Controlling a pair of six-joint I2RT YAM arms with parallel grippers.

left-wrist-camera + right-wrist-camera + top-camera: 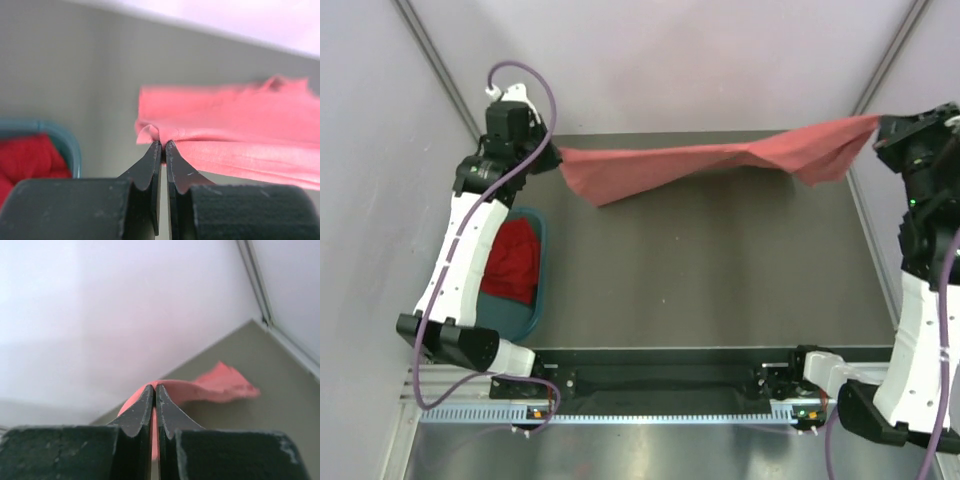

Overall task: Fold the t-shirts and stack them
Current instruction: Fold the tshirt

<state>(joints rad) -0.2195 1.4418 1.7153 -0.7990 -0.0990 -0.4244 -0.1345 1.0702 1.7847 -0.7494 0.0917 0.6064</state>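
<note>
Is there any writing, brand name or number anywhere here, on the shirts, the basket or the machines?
No text can be read in any view.
The pink t-shirt, red t-shirt and teal basket are plain, with no print or label showing.
The left arm and right arm show no readable lettering.
The metal rail has a row of small slots, not digits.

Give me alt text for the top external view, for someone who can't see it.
The salmon-pink t-shirt hangs stretched over the far side of the table, the left gripper pinching one end and the right gripper the other. The deep red t-shirt lies crumpled in the teal basket at left.
</note>
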